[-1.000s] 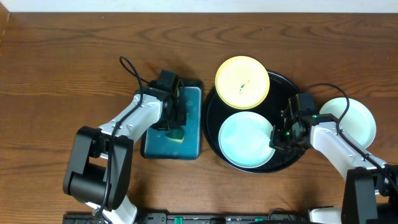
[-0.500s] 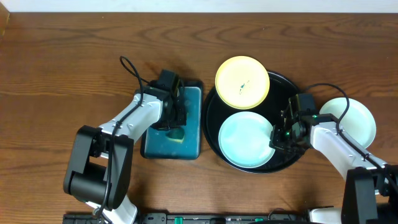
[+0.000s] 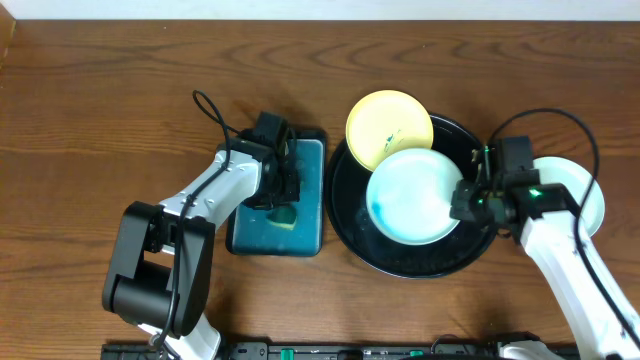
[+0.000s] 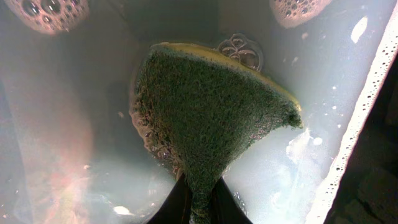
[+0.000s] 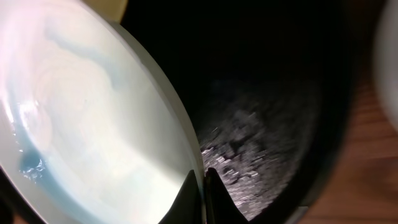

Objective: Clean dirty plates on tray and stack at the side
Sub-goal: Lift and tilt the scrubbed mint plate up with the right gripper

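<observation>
Where overhead blurs both grips, shown plainly by the wrists: sponge (image 4: 211,112) nipped in the left gripper (image 4: 199,199) amid suds (image 4: 50,12); rim of a mint plate (image 5: 93,124) clamped in the right gripper (image 5: 200,180). Overhead only: held tilted above the black tray (image 3: 400,264), overlapping the yellow plate (image 3: 383,122) at 12 o'clock; second mint plate (image 3: 582,192) at 3 o'clock, part-hidden by the arm (image 3: 560,250). Lay flat at 6 o'clock a second ago.

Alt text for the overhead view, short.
The right gripper grips a mint plate by its rim over the black tray, its edge overlapping a yellow plate. The left gripper holds a sponge in the teal tray; a third plate lies on the table beside the right arm.
</observation>
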You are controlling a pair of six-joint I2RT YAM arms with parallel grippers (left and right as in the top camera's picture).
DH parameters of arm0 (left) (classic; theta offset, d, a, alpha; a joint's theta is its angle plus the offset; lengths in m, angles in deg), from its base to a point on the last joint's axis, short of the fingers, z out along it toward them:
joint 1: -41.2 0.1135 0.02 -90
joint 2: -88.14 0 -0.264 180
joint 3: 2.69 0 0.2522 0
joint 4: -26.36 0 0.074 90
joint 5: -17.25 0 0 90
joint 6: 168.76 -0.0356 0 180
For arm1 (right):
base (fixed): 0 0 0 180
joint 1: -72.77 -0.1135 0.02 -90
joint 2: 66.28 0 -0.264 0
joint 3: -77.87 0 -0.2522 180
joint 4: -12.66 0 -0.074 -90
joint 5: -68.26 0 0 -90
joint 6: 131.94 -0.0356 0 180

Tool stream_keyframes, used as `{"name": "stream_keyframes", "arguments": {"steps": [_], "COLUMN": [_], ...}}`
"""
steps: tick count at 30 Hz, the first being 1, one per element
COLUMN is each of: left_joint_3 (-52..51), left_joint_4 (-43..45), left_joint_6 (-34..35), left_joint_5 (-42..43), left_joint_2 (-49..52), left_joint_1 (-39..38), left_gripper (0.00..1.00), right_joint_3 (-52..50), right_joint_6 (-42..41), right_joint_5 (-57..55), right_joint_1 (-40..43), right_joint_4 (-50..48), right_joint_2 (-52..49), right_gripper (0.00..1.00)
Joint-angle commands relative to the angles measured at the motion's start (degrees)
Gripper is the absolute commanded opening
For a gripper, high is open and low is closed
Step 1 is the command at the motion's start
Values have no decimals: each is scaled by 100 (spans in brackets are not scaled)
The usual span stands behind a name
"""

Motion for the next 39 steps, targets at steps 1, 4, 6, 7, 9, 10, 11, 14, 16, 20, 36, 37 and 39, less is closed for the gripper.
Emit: {"name": "stream_keyframes", "arguments": {"steps": [1, 4, 6, 7, 9, 10, 11, 14, 16, 20, 36, 37, 39], "left_joint_3": [-155, -155, -155, -155, -155, -155, -155, -155, -155, -155, -155, -155, -155], "left_joint_4": [-26, -24, -24, -24, -24, -24, -26, -26, -24, -26, -24, -24, -24], "left_joint_6": [35, 37, 35, 37, 35, 37, 37, 35, 37, 37, 37, 37, 37], "left_joint_5": [-173, -173, -173, -170, -173, -170, -173, -170, -170, -170, -173, -170, -173], "left_joint_2": [382, 382, 382, 382, 382, 382, 382, 382, 382, 382, 382, 382, 382], "left_joint_1": [9, 9, 9, 9, 9, 9, 9, 9, 9, 9, 9, 9, 9], "left_gripper": [8, 8, 8, 7, 8, 8, 8, 8, 8, 8, 8, 8, 8], "right_joint_3": [107, 109, 120, 122, 125, 127, 129, 146, 157, 162, 162, 162, 162], "right_joint_6": [229, 393, 461, 466, 549, 588, 658, 833, 955, 1086, 1869, 1978, 2221], "right_joint_5": [-859, -1252, -1495, -1611, -1821, -1912, -1993, -2153, -2293, -2804, -5156, -5233, -5407], "right_joint_1": [-39, -39, -39, -39, -39, -39, -39, -44, -87, -326, -1759, -1825, -1958], "right_joint_4": [35, 31, 33, 33, 28, 31, 31, 35, 33, 52, -374, -466, -688], "right_joint_2": [400, 728, 909, 997, 1156, 1213, 1268, 1338, 1344, 1342, 1340, 1331, 1296], "right_gripper": [1, 1, 1, 1, 1, 1, 1, 1, 1, 1, 1, 1, 1]}}
